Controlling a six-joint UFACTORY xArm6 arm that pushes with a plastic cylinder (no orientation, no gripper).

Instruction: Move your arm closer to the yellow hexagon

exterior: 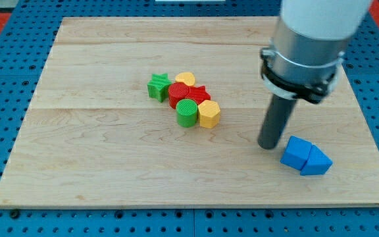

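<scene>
Standing near the view's right side of the table [97,164], my tip [268,145] rests on the wood with open board between it and the yellow hexagon [209,114], so the approach reads as only partly made. The yellow hexagon lies at the lower right end of a tight cluster a little left of the table's middle: a green cylinder [187,113] touches it on the view's left, a red block [183,96] and what looks like a red star [201,93] sit just above, a second yellow block [185,79] of rounded outline lies at the cluster's top, and a green star [158,86] lies at its upper left. On my tip's other side, just to the view's lower right, two blue blocks touch each other: a blue cube [297,152] and a blue wedge-like block [317,162], the cube very close to the rod, though I cannot tell whether they touch. There are no jaws on this arm, only the rod, so nothing is held. What is left, as I judge it, is a slide toward the view's left and slightly up, stopping short of the hexagon so the packed cluster is not disturbed. The path between looks free of blocks.
</scene>
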